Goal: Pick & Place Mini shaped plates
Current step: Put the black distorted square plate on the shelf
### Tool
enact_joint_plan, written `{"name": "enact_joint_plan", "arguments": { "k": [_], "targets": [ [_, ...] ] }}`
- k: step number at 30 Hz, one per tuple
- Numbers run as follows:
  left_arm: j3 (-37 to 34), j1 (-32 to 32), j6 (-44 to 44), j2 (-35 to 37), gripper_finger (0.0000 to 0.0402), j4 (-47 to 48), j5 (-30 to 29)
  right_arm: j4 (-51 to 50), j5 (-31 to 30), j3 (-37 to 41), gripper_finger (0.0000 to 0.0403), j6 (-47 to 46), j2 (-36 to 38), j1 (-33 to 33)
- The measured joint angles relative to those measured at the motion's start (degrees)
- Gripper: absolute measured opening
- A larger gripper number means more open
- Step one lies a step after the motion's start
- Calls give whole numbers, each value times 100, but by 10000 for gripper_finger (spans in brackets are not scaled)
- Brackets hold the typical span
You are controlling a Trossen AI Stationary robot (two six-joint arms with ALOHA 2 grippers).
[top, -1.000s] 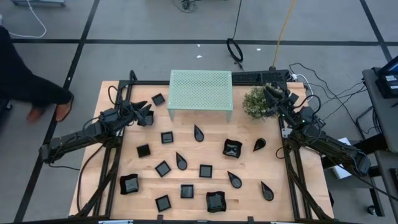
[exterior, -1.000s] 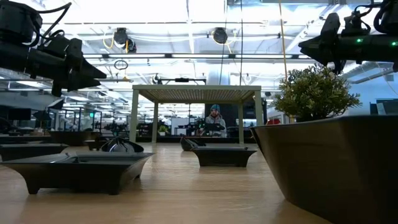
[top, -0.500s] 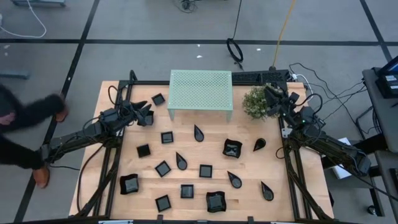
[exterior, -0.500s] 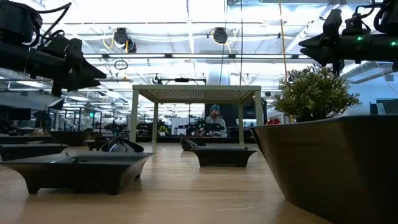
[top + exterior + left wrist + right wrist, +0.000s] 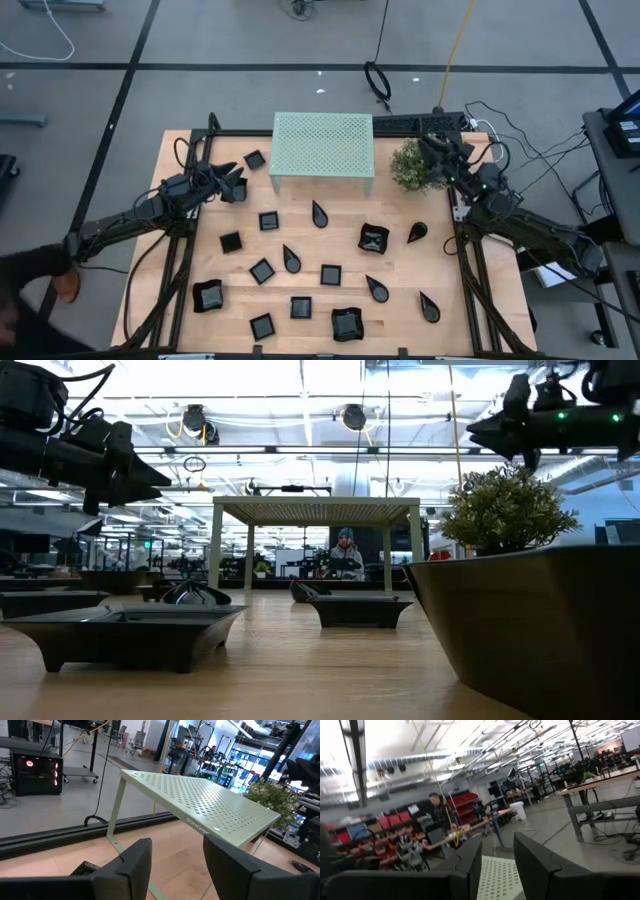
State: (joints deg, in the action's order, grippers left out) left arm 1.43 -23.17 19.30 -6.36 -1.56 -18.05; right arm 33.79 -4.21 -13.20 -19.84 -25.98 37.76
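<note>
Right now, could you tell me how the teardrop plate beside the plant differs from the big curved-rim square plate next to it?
The teardrop plate is smaller and pointed at one end; the curved-rim square plate is larger, four-cornered, with upturned edges. The teardrop plate lies nearer the plant. Both are glossy black and rest flat on the wooden table.

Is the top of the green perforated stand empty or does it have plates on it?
Empty: the stand shows only bare perforated top from above; every plate lies on the table.
</note>
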Motion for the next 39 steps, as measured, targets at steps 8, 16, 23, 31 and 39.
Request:
{"name": "enact_joint_plan", "arguments": {
  "k": [8, 16, 23, 31, 39],
  "targets": [
    [2, 1, 0, 1, 182, 0, -1, -2260, 363, -1749, 100, 764, -690, -7],
    [1, 0, -1, -1, 182, -1, 0, -4797, 678, -3198, 100, 1092, -1640, -562],
    [1, 0, -1, 1, 182, -2, 0, -4831, 885, -3421, 100, 853, -2286, -1396],
    [1, 1, 0, -1, 182, -2, -1, -4821, 898, -3513, 100, 797, -2446, -1477],
    [1, 0, 0, 0, 182, -2, 0, -4825, 873, -3513, 100, 678, -2568, -2058]
  ]
}}
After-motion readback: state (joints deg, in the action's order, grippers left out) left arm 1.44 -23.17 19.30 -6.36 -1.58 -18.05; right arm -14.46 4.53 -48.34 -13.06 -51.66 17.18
